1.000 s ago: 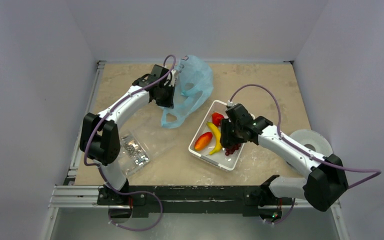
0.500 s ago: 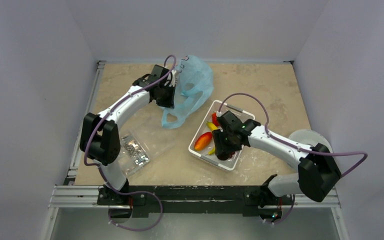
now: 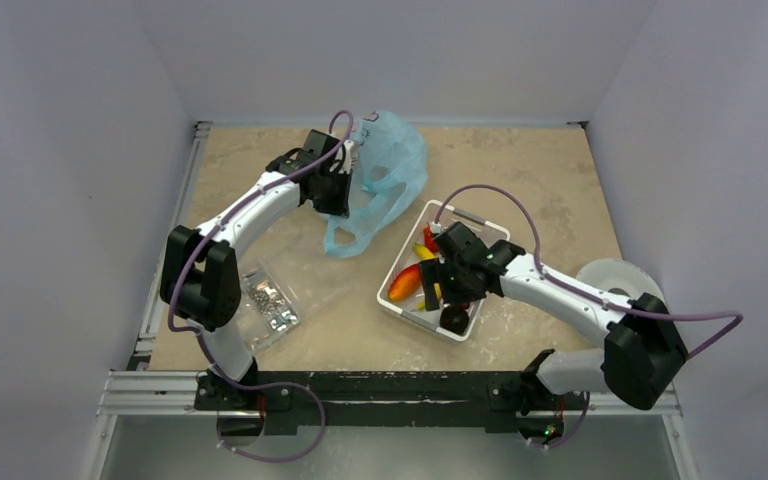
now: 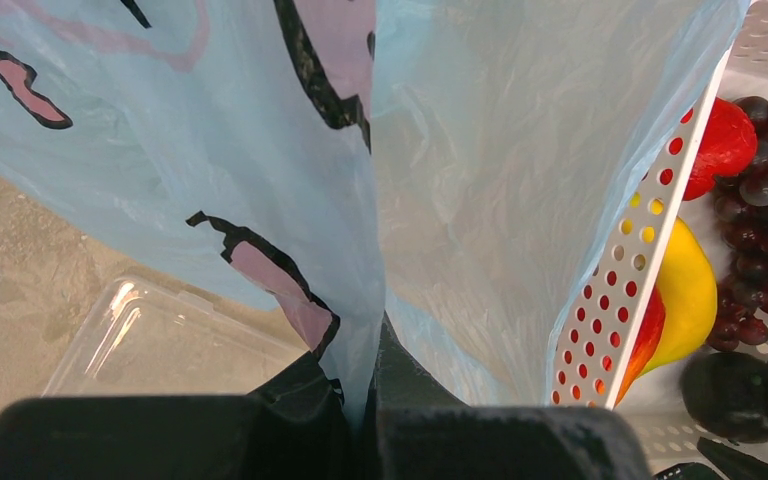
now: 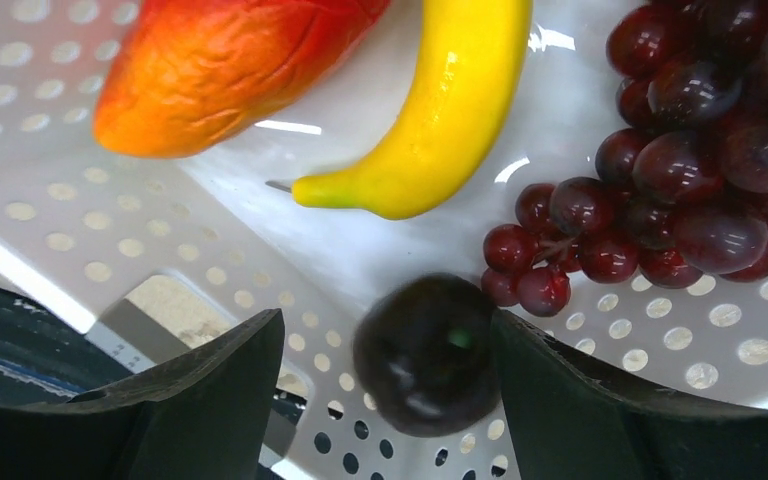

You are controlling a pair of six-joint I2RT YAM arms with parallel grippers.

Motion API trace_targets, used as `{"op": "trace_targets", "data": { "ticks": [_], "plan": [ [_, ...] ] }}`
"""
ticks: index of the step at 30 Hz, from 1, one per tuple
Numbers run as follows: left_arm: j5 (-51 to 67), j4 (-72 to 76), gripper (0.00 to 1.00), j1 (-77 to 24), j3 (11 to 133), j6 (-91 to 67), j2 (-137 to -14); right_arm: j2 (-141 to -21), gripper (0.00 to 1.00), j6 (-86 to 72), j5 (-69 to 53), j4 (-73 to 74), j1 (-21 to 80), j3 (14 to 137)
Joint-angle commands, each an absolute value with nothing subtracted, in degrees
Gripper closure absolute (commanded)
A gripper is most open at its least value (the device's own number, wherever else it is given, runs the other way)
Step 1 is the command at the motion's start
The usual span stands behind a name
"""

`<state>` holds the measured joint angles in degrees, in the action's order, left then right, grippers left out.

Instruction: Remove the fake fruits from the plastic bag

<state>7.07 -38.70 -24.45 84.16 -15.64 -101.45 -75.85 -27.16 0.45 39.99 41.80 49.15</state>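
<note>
The light-blue plastic bag (image 3: 388,160) lies at the back of the table. My left gripper (image 3: 338,186) is shut on a fold of the bag (image 4: 460,150), the film pinched between its tips (image 4: 368,390). My right gripper (image 3: 450,293) hangs open over the near end of the white perforated basket (image 3: 472,222). A dark purple plum (image 5: 428,355) lies loose and blurred between its spread fingers (image 5: 210,385), close by the right one. Dark-red grapes (image 5: 680,190), an orange-red mango (image 5: 230,65) and a small red fruit (image 4: 725,140) lie in the basket. No green fruit shows.
A yellow banana (image 5: 440,110) lies in the basket between mango and grapes. A clear flat packet of metal bits (image 3: 270,305) lies near the left arm. A white tape roll (image 3: 615,283) sits at the right edge. Aluminium rails run along the near and left table edges.
My right gripper moved toward the near end of the basket and opened. The plum now lies in the basket. The left gripper and bag have not moved.
</note>
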Motion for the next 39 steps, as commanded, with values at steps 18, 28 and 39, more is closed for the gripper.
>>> {"op": "trace_targets", "data": {
  "ticks": [18, 28, 39],
  "plan": [
    [13.4, -48.3, 1.00, -23.0, 99.7, -11.3, -104.9, -93.4, 0.21, -30.4, -7.4, 11.2, 36.7, 78.6],
    [15.3, -50.4, 1.00, -23.6, 103.1, -12.4, -106.1, -107.7, 0.36, -33.5, -17.0, 5.2, 28.8, 87.0],
    [7.3, -49.1, 1.00, -23.5, 88.9, -9.3, -101.3, -113.4, 0.42, -29.7, -11.7, 2.4, 30.1, 94.5]
  ]
}}
